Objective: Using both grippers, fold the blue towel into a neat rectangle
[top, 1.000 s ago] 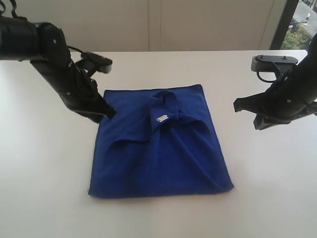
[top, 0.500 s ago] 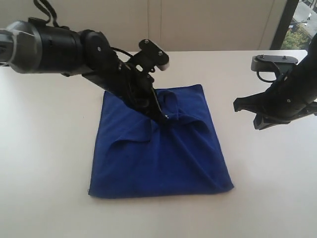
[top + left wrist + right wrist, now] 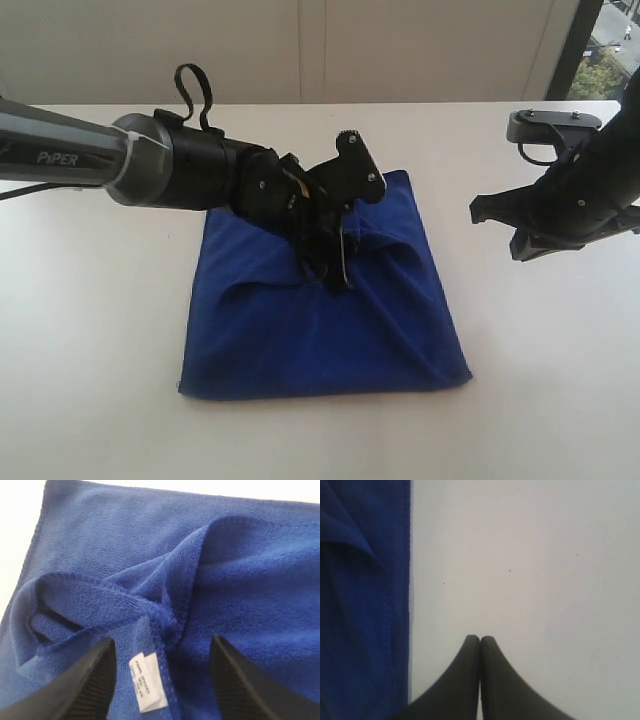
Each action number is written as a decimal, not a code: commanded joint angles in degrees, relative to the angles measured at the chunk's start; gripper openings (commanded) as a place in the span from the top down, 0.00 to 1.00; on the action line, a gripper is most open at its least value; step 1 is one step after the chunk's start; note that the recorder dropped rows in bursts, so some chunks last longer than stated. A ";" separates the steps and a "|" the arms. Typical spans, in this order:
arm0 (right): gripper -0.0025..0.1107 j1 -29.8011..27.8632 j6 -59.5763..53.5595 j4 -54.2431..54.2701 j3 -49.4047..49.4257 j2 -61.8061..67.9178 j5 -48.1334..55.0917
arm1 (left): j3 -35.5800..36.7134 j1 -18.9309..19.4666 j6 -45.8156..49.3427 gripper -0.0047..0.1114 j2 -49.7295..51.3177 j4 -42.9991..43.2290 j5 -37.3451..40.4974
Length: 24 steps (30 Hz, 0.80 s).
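"White table (image 3: 90,400) fills the front of the exterior view, bare right up to the blue towel (image 3: 320,340). How does the cloth lie?"

"Flat at the middle of the table and roughly square. Its near edge is straight, and its far half is rumpled into folds."

"And the left gripper (image 3: 338,265)?"

"It's down on that far half, on an arm whose grey tube (image 3: 60,158) marked PiPER reaches in from the left. From outside, its own body hides the tips, so I can't read the jaws there."

"The left wrist view settles it. Two ribbed black fingers (image 3: 95,680) stand wide apart, one on each side of a turned-over corner with a white tag (image 3: 147,682). Nothing is pinched. Whether they touch the pile, I can't tell."

"That tag is covered in the exterior view. What about the right gripper (image 3: 480,212)?"

"It hangs above the table, well to the right of the towel. Only its wrist view shows the tips (image 3: 480,639) — pressed together and holding nothing, over bare table with the towel's hemmed edge just beside them."

"And farthest back?"

"Pale wall (image 3: 300,50), and a strip of window (image 3: 610,40) at the right corner."
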 commanded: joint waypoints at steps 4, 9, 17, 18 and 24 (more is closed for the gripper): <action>0.98 -0.53 -0.49 0.31 -0.06 -0.46 -0.33 | -0.24 -0.32 4.54 0.44 1.34 0.42 -3.42; 0.98 -0.53 -0.72 0.31 -0.06 -0.46 -0.33 | -0.24 -0.32 7.26 0.44 1.34 0.42 -4.11; 0.98 -0.53 -0.95 0.53 -0.06 -0.46 -0.33 | -0.24 0.33 10.61 0.56 1.34 0.42 -4.78; 0.98 -0.53 -1.07 0.53 -0.06 -0.46 -0.45 | -0.24 0.33 11.15 0.56 1.34 0.42 -4.78; 0.98 -0.53 -1.07 0.53 -0.06 -0.46 -0.45 | -0.24 0.70 13.24 0.56 1.34 0.42 -4.89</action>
